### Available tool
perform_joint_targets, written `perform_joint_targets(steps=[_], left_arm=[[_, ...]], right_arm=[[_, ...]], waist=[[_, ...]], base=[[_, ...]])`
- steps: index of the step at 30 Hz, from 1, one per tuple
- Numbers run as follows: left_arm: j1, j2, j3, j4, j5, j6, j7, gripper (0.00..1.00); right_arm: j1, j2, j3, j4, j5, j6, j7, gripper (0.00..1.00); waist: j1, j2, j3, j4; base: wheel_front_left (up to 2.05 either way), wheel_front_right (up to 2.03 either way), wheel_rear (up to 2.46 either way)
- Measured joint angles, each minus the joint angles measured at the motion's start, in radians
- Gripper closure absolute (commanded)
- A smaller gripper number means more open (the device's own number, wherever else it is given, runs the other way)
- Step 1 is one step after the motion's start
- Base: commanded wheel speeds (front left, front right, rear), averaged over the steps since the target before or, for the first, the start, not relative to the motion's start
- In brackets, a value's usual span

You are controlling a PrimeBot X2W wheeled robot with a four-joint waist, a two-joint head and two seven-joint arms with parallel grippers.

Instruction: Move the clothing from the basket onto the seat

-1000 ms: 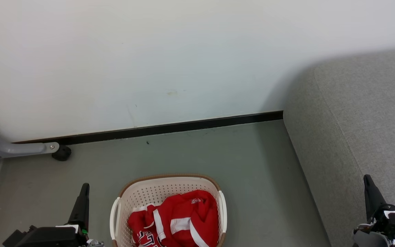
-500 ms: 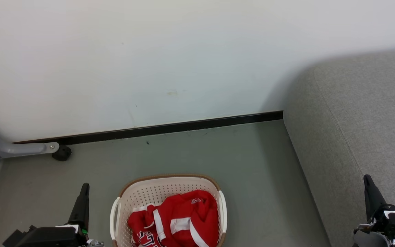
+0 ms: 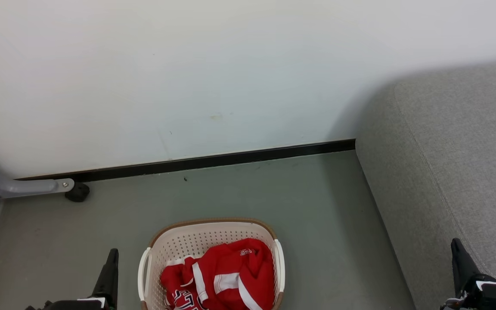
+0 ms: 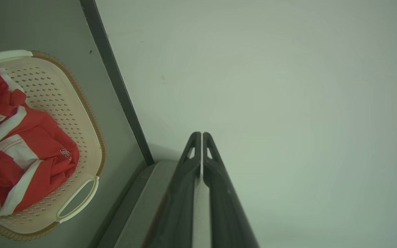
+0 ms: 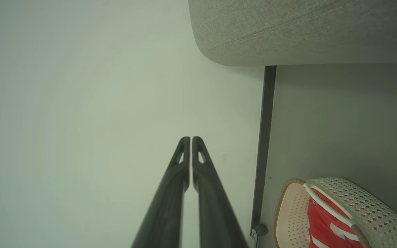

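Both pincers are squeezed closed and hold nothing. The left pincer [image 3: 110,267] pokes up at the bottom left of the head view, over the floor and just beside the basket's left handle. In the left wrist view its two long dark fingers [image 4: 181,193] lie tight together with just a thin crack between them, and they point at the wall. The right pincer [image 3: 461,262] pokes up at the bottom right, in front of the seat. I cannot tell if it touches the seat. In the right wrist view its dark fingers [image 5: 172,193] lie closed the same way.

The cream plastic laundry basket [image 3: 187,241] with little holes, white handles and a brown rim stands on the smooth grey-green floor [image 3: 274,193]. It is well away from the floor's back edge, where a thin black strip [image 3: 230,158] runs along the bottom of the plain white wall [image 3: 187,64].

The red sports clothing with white stripes [image 3: 226,271] lies bunched up inside the basket.

The big grey cloth sofa seat with a round corner [image 3: 467,150] stands along the floor's right edge and goes back to the wall. Bare floor lies between it and the basket.

Near the floor's back left corner is a grey metal leg [image 3: 37,186] with a round black foot [image 3: 77,192].
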Motion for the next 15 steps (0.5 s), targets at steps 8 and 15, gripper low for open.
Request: perform_joint_targets(steps=[8, 15], left_arm=[[0.008, -0.001, -0.007, 0.012, 0.001, 0.0, -0.013, 0.0], [-0.016, 0.001, -0.03, 0.029, 0.035, 0.0, -0.042, 0.0]], right_arm=[[-0.002, 0.004, 0.012, 0.012, -0.011, 0.0, -0.002, 0.0], [-0.029, 0.001, 0.034, 0.019, -0.039, 0.0, -0.012, 0.0]], waist=[[0.0, 0.0, 0.002, 0.0], [0.0, 0.0, 0.004, -0.001]], base=[[0.0, 0.0, 0.0], [0.0, 0.0, 0.0]])
